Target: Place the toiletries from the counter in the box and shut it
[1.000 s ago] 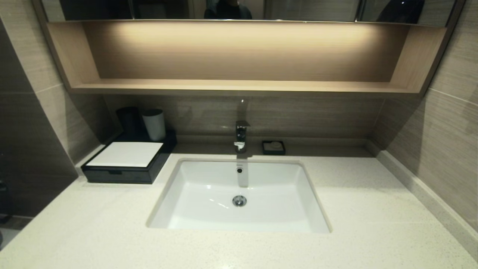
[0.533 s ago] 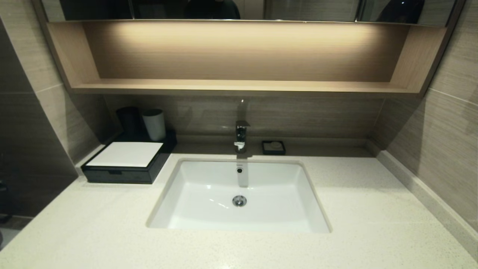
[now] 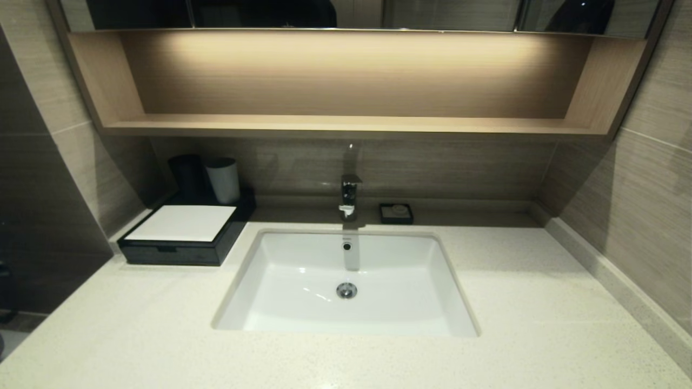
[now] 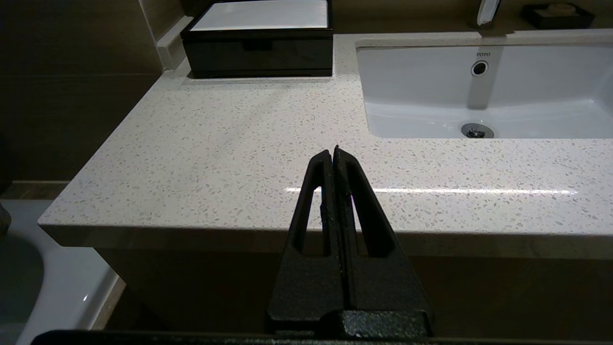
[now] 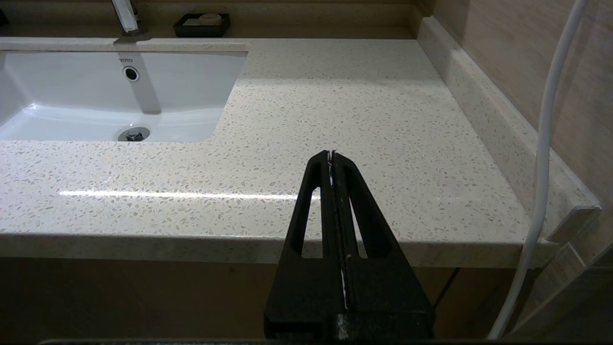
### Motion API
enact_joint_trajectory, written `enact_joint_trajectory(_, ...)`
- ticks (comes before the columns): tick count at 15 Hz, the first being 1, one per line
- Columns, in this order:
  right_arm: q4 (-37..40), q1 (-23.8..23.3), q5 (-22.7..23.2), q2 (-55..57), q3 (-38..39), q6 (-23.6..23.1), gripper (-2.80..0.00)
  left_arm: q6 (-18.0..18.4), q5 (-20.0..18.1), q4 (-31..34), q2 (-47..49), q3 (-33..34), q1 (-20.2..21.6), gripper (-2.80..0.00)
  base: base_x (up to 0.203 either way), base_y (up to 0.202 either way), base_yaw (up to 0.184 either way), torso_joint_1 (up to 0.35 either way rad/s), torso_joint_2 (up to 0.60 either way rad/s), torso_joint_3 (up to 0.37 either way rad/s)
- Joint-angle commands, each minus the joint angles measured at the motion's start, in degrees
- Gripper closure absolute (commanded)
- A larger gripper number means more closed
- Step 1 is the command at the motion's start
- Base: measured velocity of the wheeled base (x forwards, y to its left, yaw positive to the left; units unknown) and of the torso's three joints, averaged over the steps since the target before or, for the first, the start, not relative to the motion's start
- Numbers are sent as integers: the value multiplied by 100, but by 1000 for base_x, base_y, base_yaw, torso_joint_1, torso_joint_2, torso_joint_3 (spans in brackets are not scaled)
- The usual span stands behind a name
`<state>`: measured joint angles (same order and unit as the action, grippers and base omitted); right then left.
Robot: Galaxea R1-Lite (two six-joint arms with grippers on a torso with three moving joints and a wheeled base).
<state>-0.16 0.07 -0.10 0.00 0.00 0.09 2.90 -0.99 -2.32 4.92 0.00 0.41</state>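
The black box (image 3: pixel 184 237) with a white top panel stands at the back left of the speckled counter (image 3: pixel 540 302), its front drawer pushed in; it also shows in the left wrist view (image 4: pixel 258 43). No wrapped stick or sachets show in any view. My left gripper (image 4: pixel 333 151) is shut and empty, held off the counter's front edge on the left side. My right gripper (image 5: pixel 331 154) is shut and empty, off the front edge on the right side. Neither gripper shows in the head view.
A white sunken basin (image 3: pixel 270 292) with a chrome tap (image 3: pixel 350 197) sits mid-counter. A grey tumbler (image 3: pixel 224 180) and a dark cup (image 3: pixel 186 174) stand behind the box. A small black soap dish (image 3: pixel 396 213) sits by the back wall. A white cable (image 5: pixel 543 143) hangs at the right.
Only the dark reflection in the mirror above has shifted to the left. The box, the counter and the arms have not moved.
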Motion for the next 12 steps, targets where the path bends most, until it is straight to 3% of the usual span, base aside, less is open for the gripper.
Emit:
enact_joint_trajectory(1,-2,1,1,-9,9,0,0,0,2,-6,0,114,2,0,0,0,0,0,0,0)
enact_joint_trajectory(6,-2,1,1,-9,1,-9,0,49,49,27,-486,114,-2,0,0,0,0,0,0,0)
enact_joint_trajectory(12,-2,1,1,-9,9,-17,0,-140,108,3,-484,114,-6,0,0,0,0,0,0,0)
